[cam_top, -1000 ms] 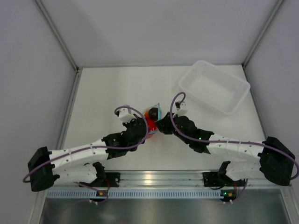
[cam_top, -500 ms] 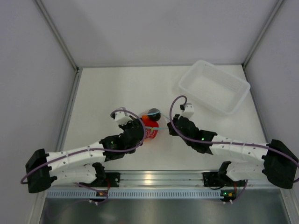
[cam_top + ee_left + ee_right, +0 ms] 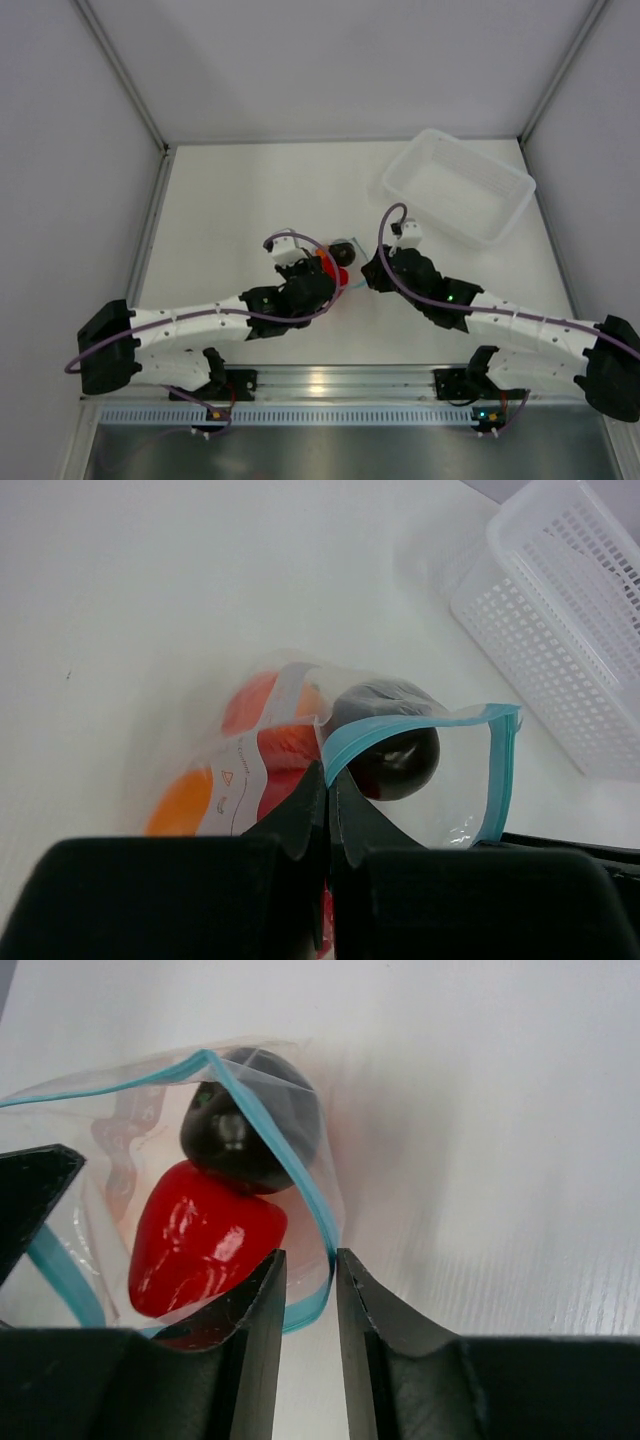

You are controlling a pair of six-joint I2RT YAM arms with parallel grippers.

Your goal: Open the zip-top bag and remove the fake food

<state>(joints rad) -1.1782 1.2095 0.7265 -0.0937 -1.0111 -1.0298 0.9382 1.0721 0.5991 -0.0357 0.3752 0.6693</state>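
Since prev. frame L gripper [image 3: 325, 790] has been shifted rightward, and the zip-top bag [image 3: 465, 790] brought w/ it closer to R gripper [image 3: 310, 1260], approx. mid-table [image 3: 230, 200] and apart from the white tray [image 3: 458, 185]. L gripper is seen pinched shut on the blue zip strip [image 3: 350, 742], the bag mouth gaping. The fake food [image 3: 330, 268], i.e. dark round piece [image 3: 395, 745], red pepper [image 3: 205, 1235] and orange fruit [image 3: 185, 800], is contained inside. R jaws are set slightly apart w/ the bag's opposite blue lip lying in the gap; contact can't be told.
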